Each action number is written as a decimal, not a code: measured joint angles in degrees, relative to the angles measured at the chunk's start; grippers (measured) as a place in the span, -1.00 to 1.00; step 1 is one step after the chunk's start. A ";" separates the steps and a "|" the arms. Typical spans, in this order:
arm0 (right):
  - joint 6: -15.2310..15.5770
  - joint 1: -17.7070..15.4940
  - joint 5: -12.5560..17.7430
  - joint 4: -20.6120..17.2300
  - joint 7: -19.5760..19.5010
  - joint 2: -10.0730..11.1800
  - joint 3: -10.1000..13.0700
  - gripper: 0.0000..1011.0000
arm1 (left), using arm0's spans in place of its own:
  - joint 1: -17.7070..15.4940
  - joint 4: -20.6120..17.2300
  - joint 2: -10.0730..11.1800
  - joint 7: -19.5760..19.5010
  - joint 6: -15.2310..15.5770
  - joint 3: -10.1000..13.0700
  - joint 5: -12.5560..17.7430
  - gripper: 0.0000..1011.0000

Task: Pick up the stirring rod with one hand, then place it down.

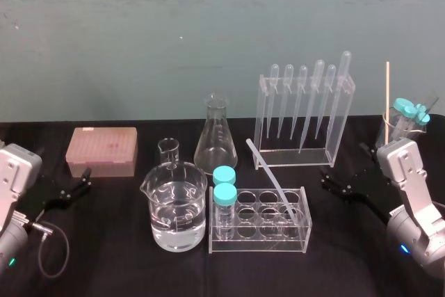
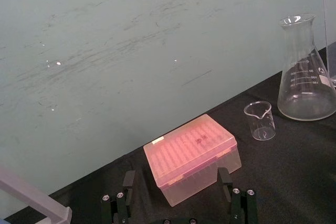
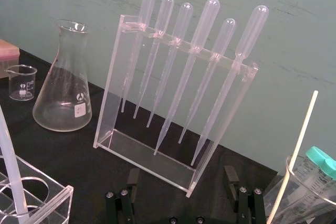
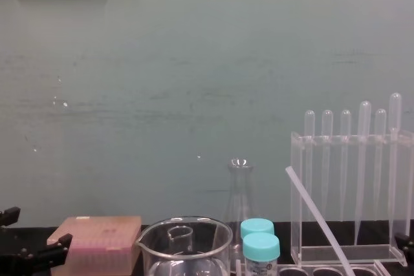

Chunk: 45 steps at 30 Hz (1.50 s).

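From the head, the stirring rod [image 1: 276, 183] is leaning in the clear tube rack [image 1: 259, 241] on the black surface [image 1: 104, 255]. Its lower end is sitting in a right-hand well and its top is tilting back and left. It is looking translucent, whitish, straight and evenly thin. The left wrist camera is showing the left end effector [image 2: 177, 182] released, facing a pink tip box [image 2: 191, 156]. The right wrist camera is showing the right end effector [image 3: 182, 178] likewise released and empty, before the pipette stand [image 3: 107, 129]. The chest view is catching the rod's slant side-on.

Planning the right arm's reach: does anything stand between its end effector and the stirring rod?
Nothing visible between the right end effector and the stirring rod; the pipette rack stands close behind, and the rod's lower end sits in the tube rack.
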 joint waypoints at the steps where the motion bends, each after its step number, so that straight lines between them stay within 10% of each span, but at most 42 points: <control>1: 0.00 0.00 0.00 0.00 0.00 0.00 0.00 0.98 | 0.00 0.00 0.00 0.00 0.00 0.00 0.00 0.98; 45: -0.01 0.00 0.00 0.01 0.01 0.00 0.00 0.98 | 0.00 0.00 0.00 0.00 0.00 0.00 0.00 0.98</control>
